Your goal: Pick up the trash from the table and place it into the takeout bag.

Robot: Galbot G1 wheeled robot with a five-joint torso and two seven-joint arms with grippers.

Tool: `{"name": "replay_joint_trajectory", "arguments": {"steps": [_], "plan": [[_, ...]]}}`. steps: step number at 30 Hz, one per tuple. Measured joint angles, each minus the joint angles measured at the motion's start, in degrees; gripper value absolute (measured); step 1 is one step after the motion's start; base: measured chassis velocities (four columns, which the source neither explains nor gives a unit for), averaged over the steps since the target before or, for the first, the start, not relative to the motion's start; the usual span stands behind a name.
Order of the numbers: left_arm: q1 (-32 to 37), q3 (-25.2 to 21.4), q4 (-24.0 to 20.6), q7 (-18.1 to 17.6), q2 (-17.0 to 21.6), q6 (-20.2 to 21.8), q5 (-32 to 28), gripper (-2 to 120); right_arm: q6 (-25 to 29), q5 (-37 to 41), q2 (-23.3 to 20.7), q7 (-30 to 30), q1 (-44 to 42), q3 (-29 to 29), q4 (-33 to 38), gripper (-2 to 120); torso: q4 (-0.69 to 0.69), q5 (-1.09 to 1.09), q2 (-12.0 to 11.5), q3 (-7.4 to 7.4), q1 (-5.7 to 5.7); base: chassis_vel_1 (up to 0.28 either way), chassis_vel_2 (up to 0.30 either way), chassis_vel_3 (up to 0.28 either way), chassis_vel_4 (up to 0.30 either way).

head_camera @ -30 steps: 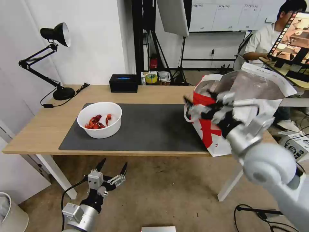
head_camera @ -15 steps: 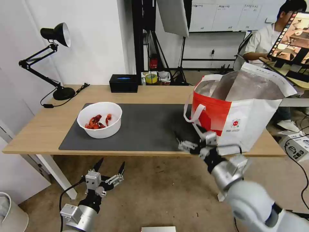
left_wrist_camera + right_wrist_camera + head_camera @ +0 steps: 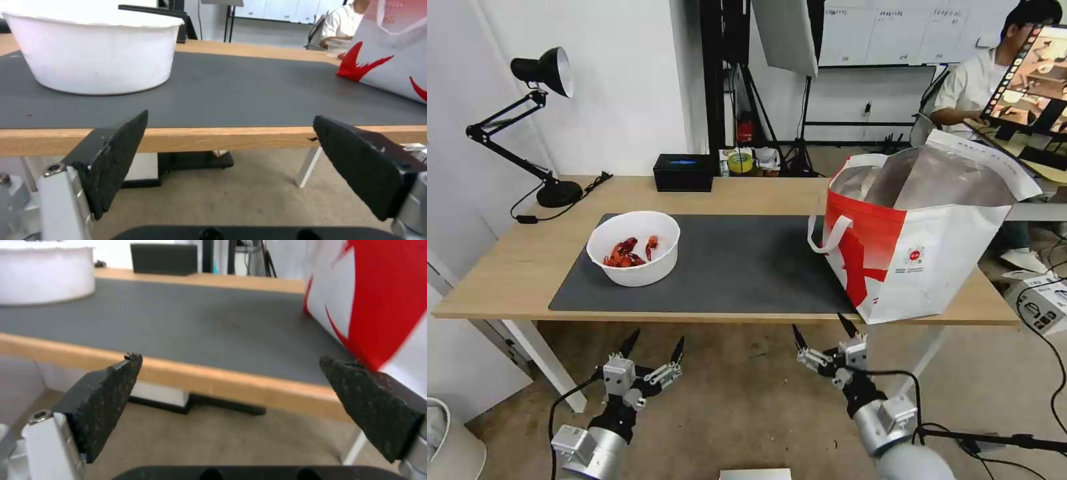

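Table: the long light-wood tabletop [image 3: 740, 193] carries a large dark grey rectangular mat [image 3: 734, 267].
Mat, left end: white round bowl [image 3: 634, 248] holding red crayfish shells [image 3: 627, 252].
Mat, right end: large white-and-red takeout bag [image 3: 920, 240], upright, overlapping the mat's edge.
Behind the mat: black rectangular box [image 3: 683, 172].
Far left corner: black desk lamp [image 3: 534, 127].
Below the table's front edge: left gripper [image 3: 652, 347] left, right gripper [image 3: 820, 332] right, both spread wide.

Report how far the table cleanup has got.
Done: the dark mat holds no loose trash, only the white bowl, and the takeout bag stands open at the table's right end; its contents cannot be seen. In hand: nothing; the left hand and right hand hang open below the table's front edge. Left: nothing; the bowl of red crayfish shells stays on the mat.
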Motion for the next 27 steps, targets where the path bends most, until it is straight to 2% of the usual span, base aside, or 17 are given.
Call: {"name": "replay_joint_trajectory", "arguments": {"steps": [27], "plan": [[0.3, -0.2, 2.0, 1.2, -0.4, 0.0, 0.9, 100, 0.8, -0.9, -1.2, 1.9, 1.2, 0.0, -0.6, 100, 0.01, 0.0, 0.0, 0.0, 0.0, 0.0, 0.0, 0.0, 0.0]]}}
